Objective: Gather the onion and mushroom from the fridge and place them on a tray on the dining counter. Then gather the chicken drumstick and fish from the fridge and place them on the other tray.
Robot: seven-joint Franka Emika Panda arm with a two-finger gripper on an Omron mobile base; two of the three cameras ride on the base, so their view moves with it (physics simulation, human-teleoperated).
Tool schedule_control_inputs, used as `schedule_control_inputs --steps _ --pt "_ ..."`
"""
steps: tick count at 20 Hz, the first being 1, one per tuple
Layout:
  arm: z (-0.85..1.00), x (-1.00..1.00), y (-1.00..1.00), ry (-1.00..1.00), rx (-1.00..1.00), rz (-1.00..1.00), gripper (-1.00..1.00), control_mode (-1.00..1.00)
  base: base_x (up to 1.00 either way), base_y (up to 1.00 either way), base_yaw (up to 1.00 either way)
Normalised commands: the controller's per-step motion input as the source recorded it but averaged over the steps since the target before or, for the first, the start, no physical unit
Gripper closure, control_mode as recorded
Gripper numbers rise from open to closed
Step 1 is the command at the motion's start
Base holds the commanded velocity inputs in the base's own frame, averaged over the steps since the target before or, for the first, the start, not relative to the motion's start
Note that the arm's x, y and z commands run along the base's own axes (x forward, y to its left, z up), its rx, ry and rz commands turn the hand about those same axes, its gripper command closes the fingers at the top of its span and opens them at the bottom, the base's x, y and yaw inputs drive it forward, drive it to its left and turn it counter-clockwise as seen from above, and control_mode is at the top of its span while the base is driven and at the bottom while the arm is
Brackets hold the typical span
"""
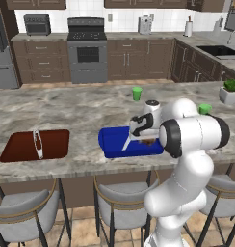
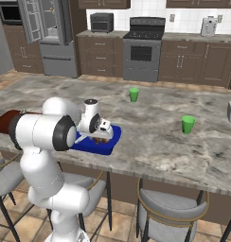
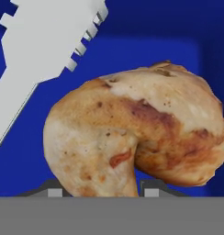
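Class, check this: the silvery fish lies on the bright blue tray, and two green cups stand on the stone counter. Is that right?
Not quite. The fish lies on neither tray, as the left base view shows. Two green cups do stand on the stone counter.

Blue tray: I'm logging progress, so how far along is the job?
Done: nothing yet; only tongs lie on the red-brown tray. In hand: the gripper holds a tan-brown piece, drumstick or mushroom I cannot tell, over the blue tray. Left: setting it down, then fetching the remaining foods.
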Motion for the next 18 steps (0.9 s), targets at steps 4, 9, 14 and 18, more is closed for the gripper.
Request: schedule_control_inputs --steps 4,9,14,18 --pt "-0.09 0.28 0.0 0.0 0.0 0.0 1.0 -1.0 0.0 0.0 0.0" --pt "-0.16 0.27 0.0 0.0 0.0 0.0 1.0 -1.0 0.0 0.0 0.0" --pt "-0.22 0.18 0.0 0.0 0.0 0.0 1.0 -1.0 0.0 0.0 0.0" --pt "-0.28 0.02 0.0 -0.01 0.0 0.0 -1.0 -1.0 0.0 0.0 0.0"
